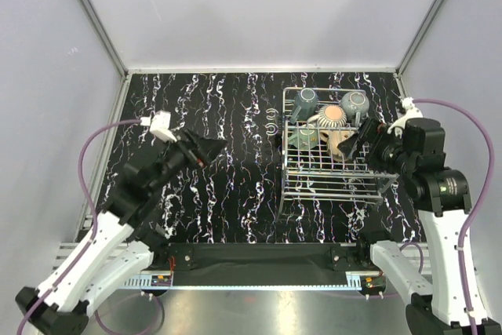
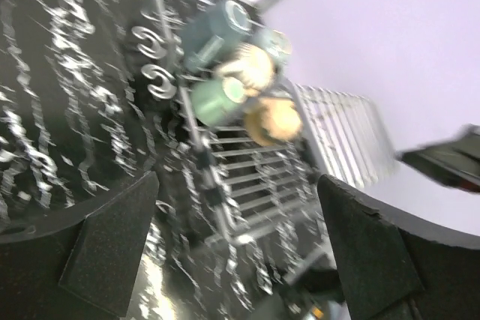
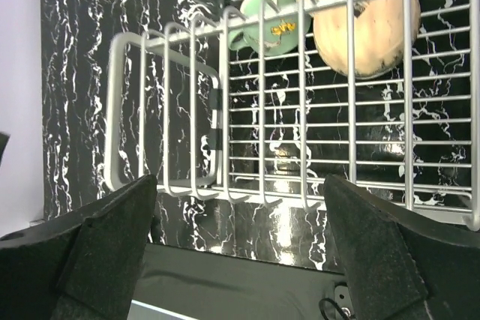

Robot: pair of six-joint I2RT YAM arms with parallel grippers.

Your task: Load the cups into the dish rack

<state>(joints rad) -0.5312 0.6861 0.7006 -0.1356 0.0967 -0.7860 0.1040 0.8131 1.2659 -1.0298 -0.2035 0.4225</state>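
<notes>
Centre left: left gripper (image 1: 210, 147), jaws spread wide, holding nothing, well apart from the dish rack (image 1: 329, 187). Centre right: all five cups (image 1: 332, 118) clustered in the rack's upper end. Right edge: right gripper (image 1: 353, 143), jaws wide, empty, just beside the tan cup (image 1: 335, 143). Risks nudging that cup or snagging a wire on retreat, toppling the cluster.

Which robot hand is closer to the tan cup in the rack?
The right. The right gripper hangs open just beside the tan cup, at the dish rack's right side. The left gripper is open over the table, well left of the rack.
</notes>
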